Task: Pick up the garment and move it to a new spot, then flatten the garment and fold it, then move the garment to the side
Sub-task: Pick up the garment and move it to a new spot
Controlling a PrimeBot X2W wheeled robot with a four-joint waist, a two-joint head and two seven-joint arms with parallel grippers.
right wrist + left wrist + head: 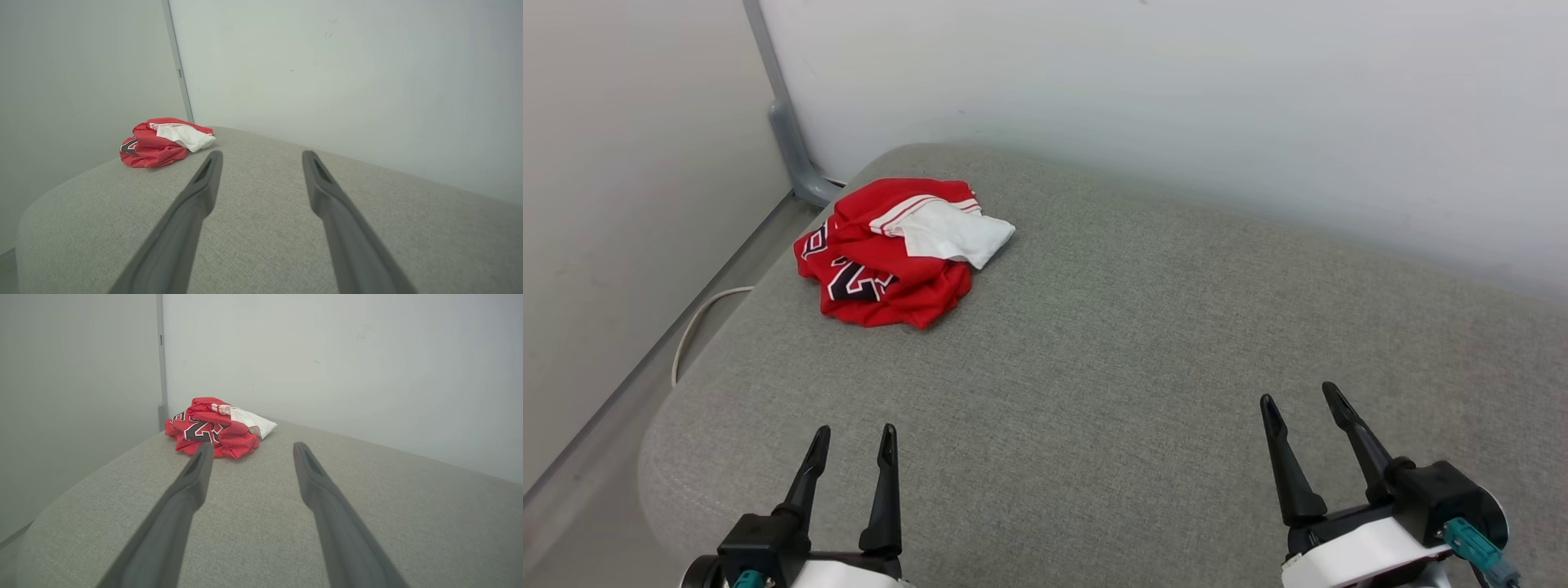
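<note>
The garment (882,261) lies crumpled at the upper left of the head view, so its black lettering is folded into itself and cannot be read whole. The left gripper (856,428) and the right gripper (1298,392) are cut off by the bottom edge just behind their bodies. A white cable (689,327) slips out of sight at the rim of the grey cushion (1094,367), which is itself cropped at the right edge. In the left wrist view, the fingers (179,506) blur toward the bottom edge.

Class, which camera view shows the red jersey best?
The head view: it looks down on the crumpled jersey, showing lettering and white sleeve. The left wrist view shows it side-on, lettering partly visible; the right wrist view, mostly red folds.
</note>
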